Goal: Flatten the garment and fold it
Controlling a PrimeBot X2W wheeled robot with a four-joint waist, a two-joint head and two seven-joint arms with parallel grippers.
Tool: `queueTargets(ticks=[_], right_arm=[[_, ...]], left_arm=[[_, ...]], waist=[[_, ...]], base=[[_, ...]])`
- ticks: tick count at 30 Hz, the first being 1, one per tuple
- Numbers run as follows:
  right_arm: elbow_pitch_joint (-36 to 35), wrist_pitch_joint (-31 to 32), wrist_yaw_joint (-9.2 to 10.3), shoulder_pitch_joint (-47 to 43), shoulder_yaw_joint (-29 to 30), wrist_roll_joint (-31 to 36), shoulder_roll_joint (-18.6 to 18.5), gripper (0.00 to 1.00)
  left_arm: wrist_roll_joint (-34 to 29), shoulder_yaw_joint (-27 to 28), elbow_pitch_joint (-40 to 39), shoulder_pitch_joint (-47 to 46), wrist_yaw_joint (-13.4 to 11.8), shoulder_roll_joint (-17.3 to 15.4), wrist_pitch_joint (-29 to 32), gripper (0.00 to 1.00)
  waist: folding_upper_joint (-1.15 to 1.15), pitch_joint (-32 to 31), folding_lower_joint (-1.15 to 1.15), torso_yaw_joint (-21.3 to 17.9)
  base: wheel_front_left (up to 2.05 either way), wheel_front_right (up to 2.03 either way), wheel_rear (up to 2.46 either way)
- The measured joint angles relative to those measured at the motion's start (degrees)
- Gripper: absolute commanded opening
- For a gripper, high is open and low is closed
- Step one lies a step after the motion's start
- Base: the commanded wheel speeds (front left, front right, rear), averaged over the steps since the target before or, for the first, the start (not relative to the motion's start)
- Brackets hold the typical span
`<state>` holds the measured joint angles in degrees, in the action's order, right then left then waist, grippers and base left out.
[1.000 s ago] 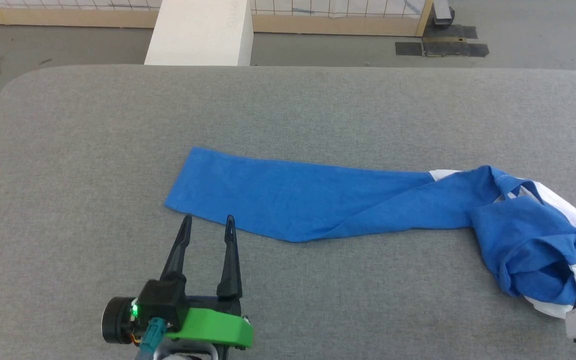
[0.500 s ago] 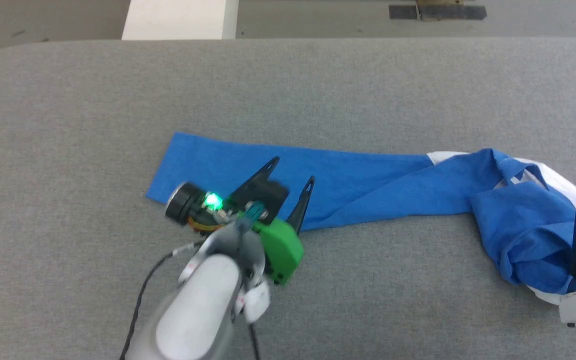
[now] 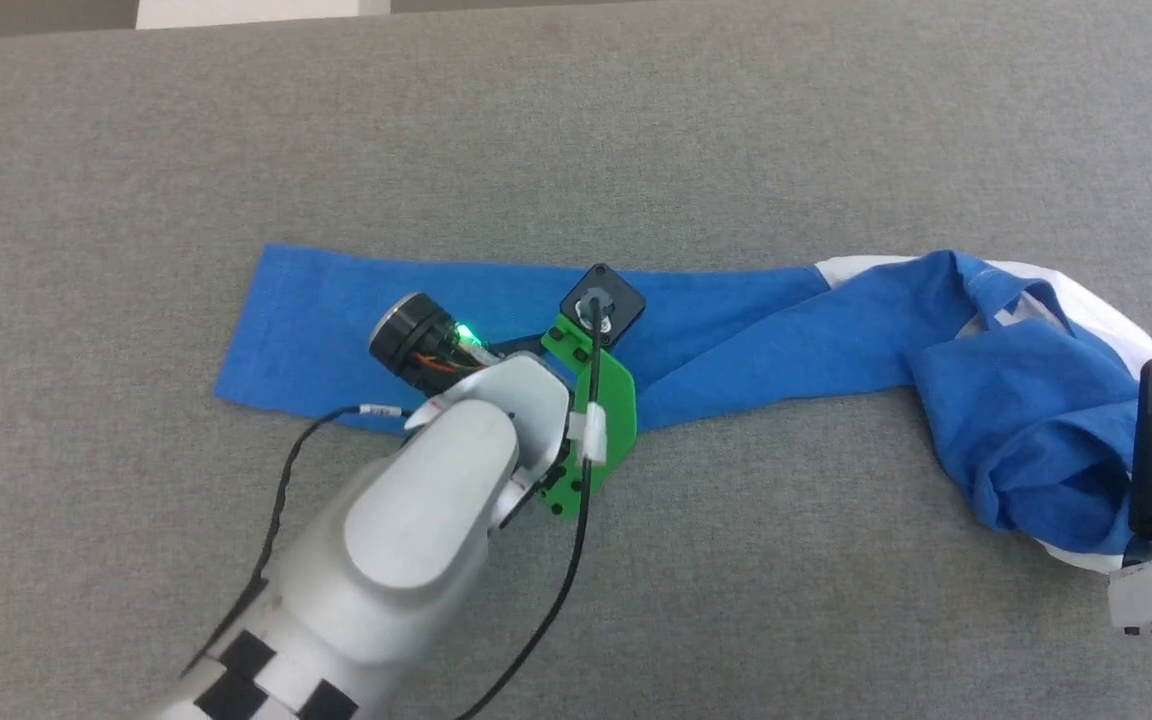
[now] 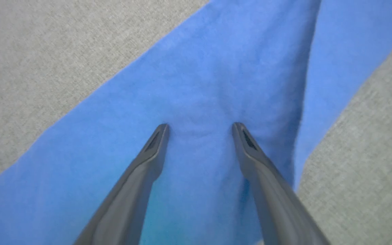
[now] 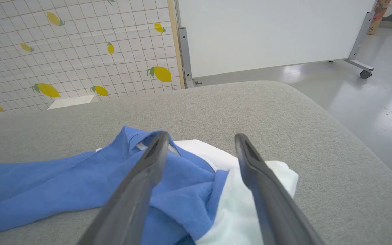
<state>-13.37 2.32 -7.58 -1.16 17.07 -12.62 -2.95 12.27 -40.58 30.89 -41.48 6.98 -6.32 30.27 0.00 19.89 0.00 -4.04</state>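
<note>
**Shirt stretched across grey table, both grippers spread above it**

The garment (image 3: 756, 330) lies on the grey padded table (image 3: 736, 120), only partly laid out. One bright blue sleeve (image 3: 336, 320) runs flat and straight away from the rest of the shirt, with a second blue layer crossing over it near its root. At the sleeve's other end the shirt is a crumpled heap (image 3: 1026, 430) of blue folds, with the white body (image 3: 1116, 330) showing along the heap's far and outer edges.

The left gripper (image 4: 199, 127) points steeply down over the middle of the flat sleeve. Its two dark fingers (image 4: 141, 177) are spread wide with blue cloth between and beneath them, and nothing is pinched. The tips sit at or just above the fabric; whether they touch it cannot be told. In the head view the pale left forearm (image 3: 416, 520) and its green bracket (image 3: 601, 420) cover that part of the sleeve, and a black cable (image 3: 556, 600) trails off the sleeve's near side.

The right gripper (image 5: 199, 136) hangs over the near outer edge of the heap. Its jaws are likewise spread and empty, one finger above blue folds and the other above white cloth.

Beyond the garment's far side stand a lemon-patterned tiled wall (image 5: 63, 51) and a white wheeled panel (image 5: 267, 34).
</note>
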Motion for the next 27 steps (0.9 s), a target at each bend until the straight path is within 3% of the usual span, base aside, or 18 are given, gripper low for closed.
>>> queueTargets(ticks=[1, 6, 10, 13, 20, 27], right_arm=[[0.1, 0.0, 0.0, 0.0, -0.1, -0.2, 0.0, 1.0], [0.7, 0.0, 0.0, 0.0, -0.1, -0.6, 0.0, 1.0], [0.8, 0.1, 0.0, 0.0, -0.1, -0.6, 0.0, 1.0], [0.6, 0.4, 0.0, -0.1, 0.1, -0.5, 0.0, 1.0], [-0.8, 1.8, 0.0, -1.6, 0.9, 0.1, 0.0, 1.0], [-1.5, 2.6, 0.0, -2.5, 0.7, 0.1, 0.0, 1.0]], left_arm=[[1.2, -1.6, -0.1, -0.8, 0.0, -0.8, 0.6, 0.0], [6.1, -6.0, -1.3, -2.1, 0.0, -2.4, 0.0, 0.0], [7.5, -4.9, -1.1, -1.5, 0.0, -2.6, -6.0, 0.0], [8.5, -2.7, -1.8, 0.3, -1.7, -2.8, -10.6, 0.0], [13.3, 7.9, -12.9, 5.4, -8.4, -7.5, -21.0, 0.0], [15.6, 18.3, -27.8, 19.4, -19.0, -15.8, -23.4, 0.0]], waist=[[0.0, 0.2, 0.0, -0.2], [0.0, 0.4, 0.0, -0.1], [0.0, -0.3, 0.0, 0.9], [0.0, -1.4, 0.0, 1.7], [0.0, -4.2, 0.0, 4.7], [0.0, -6.0, 0.0, 8.0]], base=[[0.0, 0.0, 0.0], [0.0, 0.0, 0.0], [0.0, 0.0, 0.0], [0.0, 0.0, 0.0], [0.0, 0.0, 0.0], [0.0, 0.0, 0.0]])
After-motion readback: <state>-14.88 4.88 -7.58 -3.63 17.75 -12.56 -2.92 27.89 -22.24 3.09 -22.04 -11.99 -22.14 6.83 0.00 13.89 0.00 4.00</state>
